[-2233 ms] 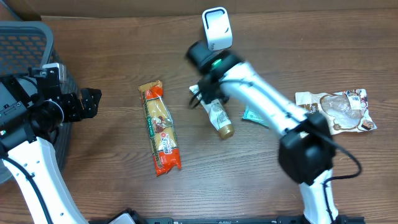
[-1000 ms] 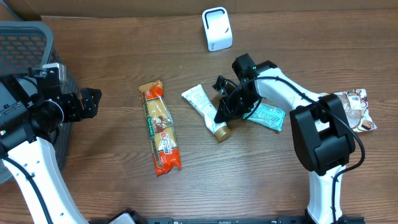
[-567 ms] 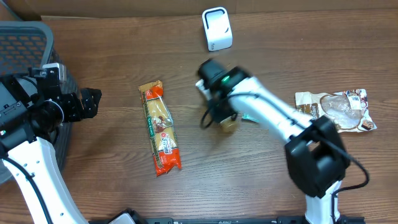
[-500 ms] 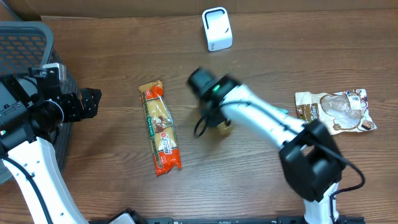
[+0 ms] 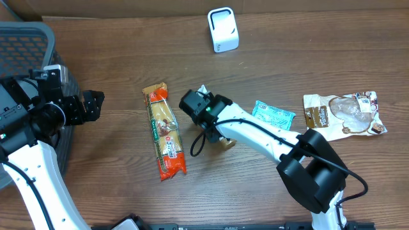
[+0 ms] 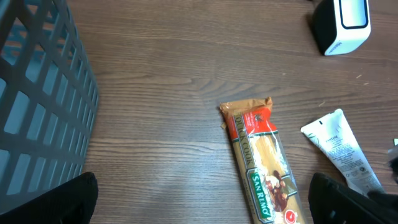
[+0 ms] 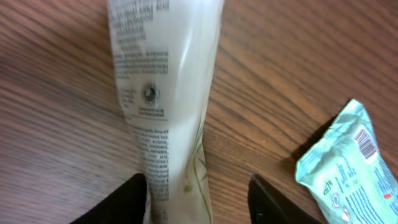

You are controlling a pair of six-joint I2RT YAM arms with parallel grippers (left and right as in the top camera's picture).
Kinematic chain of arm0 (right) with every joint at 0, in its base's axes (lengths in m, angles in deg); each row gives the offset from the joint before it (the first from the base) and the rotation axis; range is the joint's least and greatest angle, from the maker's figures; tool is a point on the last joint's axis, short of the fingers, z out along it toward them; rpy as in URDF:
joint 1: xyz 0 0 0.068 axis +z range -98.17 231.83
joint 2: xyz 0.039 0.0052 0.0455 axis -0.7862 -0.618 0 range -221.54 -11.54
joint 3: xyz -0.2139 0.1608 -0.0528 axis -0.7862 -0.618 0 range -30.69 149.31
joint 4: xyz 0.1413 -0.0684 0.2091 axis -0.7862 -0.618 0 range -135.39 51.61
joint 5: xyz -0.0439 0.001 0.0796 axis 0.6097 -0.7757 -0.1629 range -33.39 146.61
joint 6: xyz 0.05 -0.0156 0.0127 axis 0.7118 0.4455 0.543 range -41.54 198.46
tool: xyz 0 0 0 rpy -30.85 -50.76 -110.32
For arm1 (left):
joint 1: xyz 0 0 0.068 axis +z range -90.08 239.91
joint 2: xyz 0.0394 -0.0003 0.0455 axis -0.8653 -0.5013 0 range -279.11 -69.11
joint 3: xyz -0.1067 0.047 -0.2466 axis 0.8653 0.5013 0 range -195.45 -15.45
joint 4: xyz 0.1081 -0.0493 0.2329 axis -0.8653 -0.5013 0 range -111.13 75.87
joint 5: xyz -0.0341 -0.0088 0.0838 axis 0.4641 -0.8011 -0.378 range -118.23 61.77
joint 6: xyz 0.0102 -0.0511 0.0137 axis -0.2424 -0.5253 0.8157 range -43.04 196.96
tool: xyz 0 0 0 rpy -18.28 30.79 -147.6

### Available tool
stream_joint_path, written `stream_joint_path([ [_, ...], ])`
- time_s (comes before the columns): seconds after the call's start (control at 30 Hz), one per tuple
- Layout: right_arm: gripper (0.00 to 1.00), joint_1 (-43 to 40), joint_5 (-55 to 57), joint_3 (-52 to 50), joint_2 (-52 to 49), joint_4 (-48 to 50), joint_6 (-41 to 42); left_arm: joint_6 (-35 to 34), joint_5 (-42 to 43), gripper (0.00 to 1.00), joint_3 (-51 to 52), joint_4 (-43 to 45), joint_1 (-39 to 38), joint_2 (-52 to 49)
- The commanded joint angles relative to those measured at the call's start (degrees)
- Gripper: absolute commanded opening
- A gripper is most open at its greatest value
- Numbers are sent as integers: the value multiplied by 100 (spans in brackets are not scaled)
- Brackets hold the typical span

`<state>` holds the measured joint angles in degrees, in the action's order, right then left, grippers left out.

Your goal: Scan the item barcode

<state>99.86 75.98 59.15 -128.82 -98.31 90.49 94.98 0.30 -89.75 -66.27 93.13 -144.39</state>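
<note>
A white tube with a gold cap (image 5: 227, 142) lies on the table at the centre, mostly under my right arm. My right gripper (image 5: 216, 131) stands open astride it. In the right wrist view the tube (image 7: 165, 93) runs up between the fingers, against the left finger (image 7: 124, 202), with a gap to the right one. The white scanner (image 5: 223, 29) stands at the back of the table. My left gripper (image 5: 89, 105) hovers open beside the basket with nothing between its fingers (image 6: 348, 199).
A grey basket (image 5: 25, 38) stands at the far left. A long pasta pack (image 5: 165, 131) lies left of the tube. To the tube's right is a teal packet (image 5: 273, 115), and further right a snack bag (image 5: 345, 114).
My right gripper has come down over the tube, and its jaws have gone from shut to open. The left arm has not moved.
</note>
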Motion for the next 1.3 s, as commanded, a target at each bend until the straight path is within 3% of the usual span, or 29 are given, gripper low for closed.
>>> stream_joint_path([
  [0.0, 58, -157, -472, 708, 138, -116, 37, 85, 90, 99, 4, 9, 13, -7],
  [0.13, 62, -393, -1768, 1113, 221, -289, 37, 85, 90, 100, 4, 7, 13, -7],
  [0.27, 57, -555, -3425, 940, 216, -219, 42, 85, 90, 100, 4, 7, 13, -7],
  [0.5, 56, -391, -3698, -35, 212, -46, 227, 85, 90, 100, 4, 9, 13, -7],
  [0.7, 54, -479, -3047, -629, 212, -190, 428, 85, 90, 100, 4, 9, 13, -7],
  [0.93, 56, -824, -699, -636, 214, -356, 422, 85, 90, 100, 4, 7, 13, -7],
  [1.07, 59, -1071, 535, -636, 214, 116, 74, 85, 90, 99, 4, 7, 13, -7],
  [1.27, 62, -1567, 212, -636, 214, 1552, -1027, 85, 90, 100, 4, 7, 13, -7],
])
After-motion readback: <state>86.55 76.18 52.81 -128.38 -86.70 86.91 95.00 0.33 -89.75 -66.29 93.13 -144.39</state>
